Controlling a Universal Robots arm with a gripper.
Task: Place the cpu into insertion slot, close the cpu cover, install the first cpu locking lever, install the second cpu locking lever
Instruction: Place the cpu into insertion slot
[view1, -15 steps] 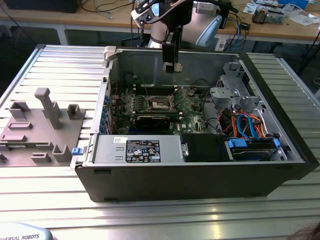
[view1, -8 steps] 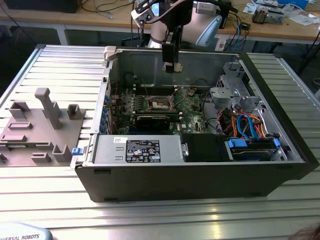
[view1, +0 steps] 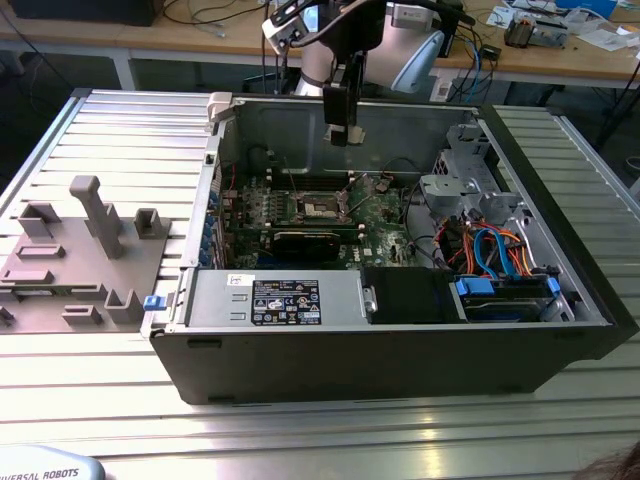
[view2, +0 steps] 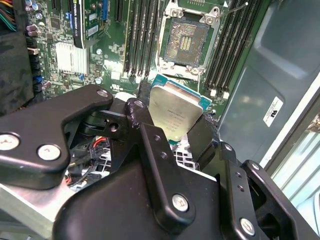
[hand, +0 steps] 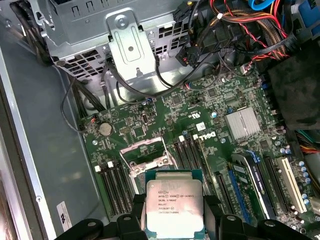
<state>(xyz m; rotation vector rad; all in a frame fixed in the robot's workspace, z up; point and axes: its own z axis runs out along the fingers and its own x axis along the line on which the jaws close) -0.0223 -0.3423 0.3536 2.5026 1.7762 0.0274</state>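
My gripper (view1: 340, 132) hangs above the open computer case, over the green motherboard. It is shut on the cpu (view2: 175, 112), a flat square chip with a silvery top, held by two opposite edges between black fingers (view2: 137, 112). In the first wrist view the cpu (hand: 173, 202) covers part of the board under it. The insertion slot (view2: 186, 42) lies below and apart from the chip, its dark contact field bare inside a silvery rim. In the exterior view the insertion slot (view1: 322, 207) sits mid-board. A silvery frame (hand: 145, 154) by the slot looks like the raised cpu cover.
Black memory slots (view2: 142, 35) flank the socket on both sides. A heatsink (hand: 242, 122) and long card slots (hand: 290, 182) lie further along the board. Cable bundles (view1: 490, 245) and a drive cage (view1: 460, 175) fill the case at the exterior view's right. A grey fixture plate (view1: 75, 260) lies outside.
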